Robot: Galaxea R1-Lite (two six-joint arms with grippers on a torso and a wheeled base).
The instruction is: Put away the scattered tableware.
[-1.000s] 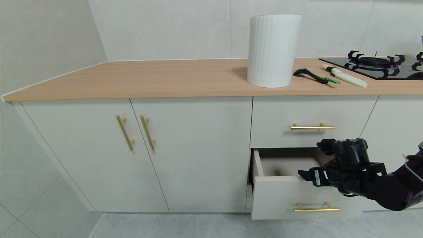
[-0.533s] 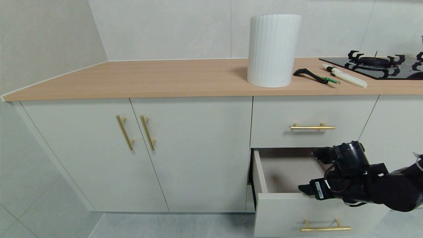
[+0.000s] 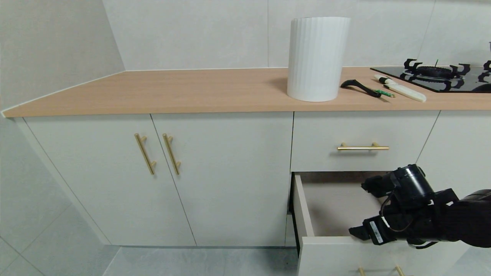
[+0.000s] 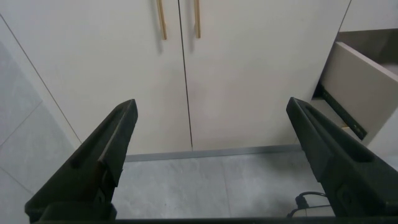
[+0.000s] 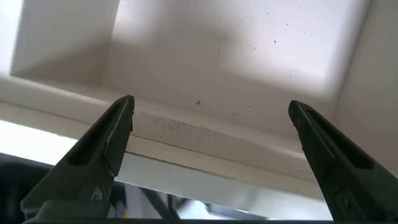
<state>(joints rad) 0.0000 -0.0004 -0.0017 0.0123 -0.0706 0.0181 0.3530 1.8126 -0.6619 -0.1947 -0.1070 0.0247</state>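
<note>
The scattered tableware lies on the wooden counter [image 3: 191,90] at the right: a black-handled utensil [image 3: 360,87], a thin green-striped piece [image 3: 384,93] and a white-handled utensil [image 3: 402,91]. Below them the lower drawer [image 3: 302,205] stands pulled out, and nothing shows inside it [image 5: 236,56]. My right gripper [image 3: 363,210] is open over the drawer's right part, its nearer finger just behind the front panel [image 3: 330,257]. In the right wrist view the right gripper [image 5: 210,106] is spread wide above the drawer. My left gripper [image 4: 211,109] hangs open low in front of the cabinet doors [image 4: 249,74].
A tall white ribbed container [image 3: 317,57] stands on the counter left of the utensils. A black gas hob [image 3: 435,74] is at the far right. The upper drawer [image 3: 362,140] is closed, and two closed cabinet doors with gold handles [image 3: 157,153] are to the left.
The lower drawer has slid farther out toward me, and my right gripper has moved with it. Its gold handle has dropped to the picture's bottom edge.
</note>
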